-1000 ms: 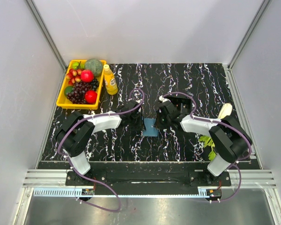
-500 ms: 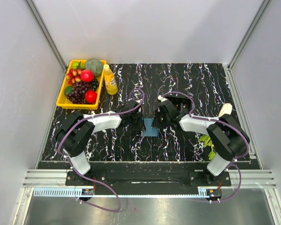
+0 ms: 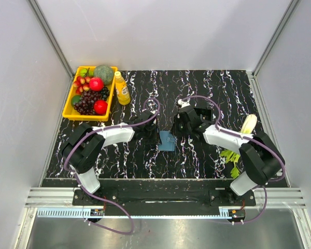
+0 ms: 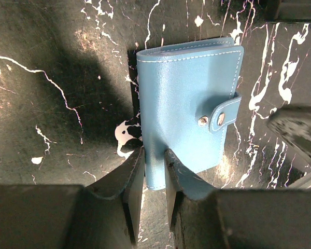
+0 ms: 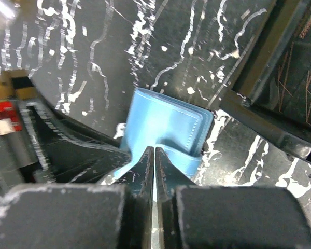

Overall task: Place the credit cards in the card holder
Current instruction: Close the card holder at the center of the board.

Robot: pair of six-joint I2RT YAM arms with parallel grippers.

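While the left gripper (image 4: 151,174) keeps its jaws pinched on the near edge of the blue card holder (image 4: 186,98) mid-table (image 3: 145,161), the right gripper (image 5: 154,155) has backed off, its jaws all but closed and seemingly empty. The snap tab (image 4: 220,118) is unfastened and no credit cards are visible, so I'd guess either filling is finished or it needs reopening. The holder's long axis runs straight away from the left jaws, with the tab on the right in the left wrist view.

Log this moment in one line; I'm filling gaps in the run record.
left claw: pinching card holder edge | right claw: shut, no card seen | card holder: folded, tab unsnapped
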